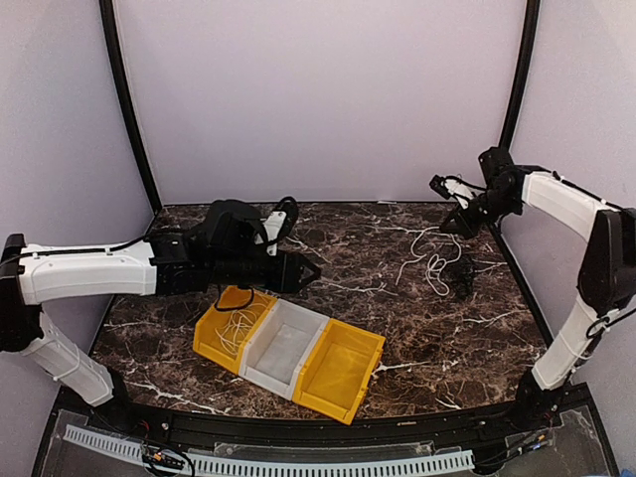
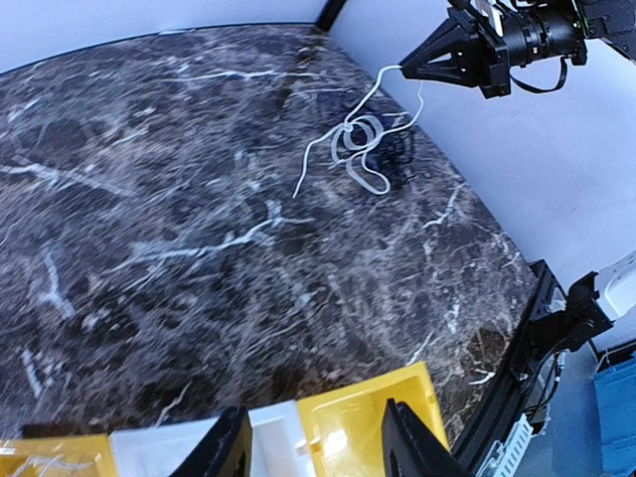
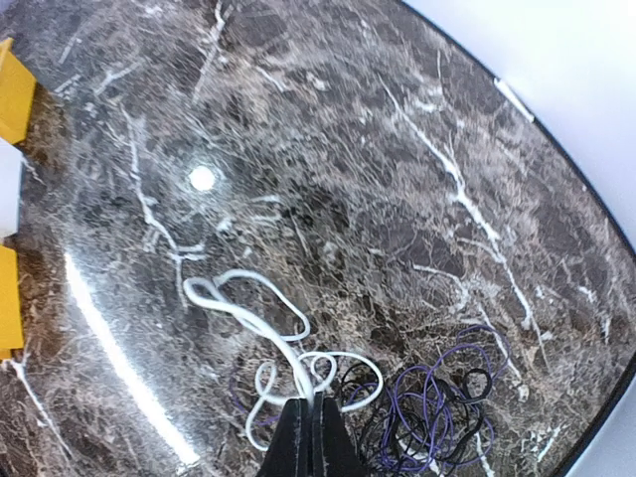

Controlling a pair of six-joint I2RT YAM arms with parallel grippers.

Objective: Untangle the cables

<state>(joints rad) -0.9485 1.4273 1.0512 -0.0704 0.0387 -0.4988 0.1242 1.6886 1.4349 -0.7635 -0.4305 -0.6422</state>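
A white cable (image 3: 254, 321) hangs in loops from my right gripper (image 3: 315, 402), which is shut on one strand, lifted above the table at the far right (image 1: 444, 227). Its lower loops (image 1: 435, 260) reach down to the marble. Beside them lies a tangle of thin black and purple cables (image 3: 428, 403), a dark clump in the top view (image 1: 462, 280). My left gripper (image 1: 303, 270) hovers open above the bins, and nothing lies between its fingers (image 2: 229, 449). From the left wrist view the white cable (image 2: 360, 134) dangles under the right gripper (image 2: 417, 65).
Three bins stand in a row near the front middle: a yellow bin (image 1: 211, 338) with thin white cord in it, a white bin (image 1: 260, 366), and a second yellow bin (image 1: 343, 397). The table's raised black edge (image 1: 298, 437) runs along the near side.
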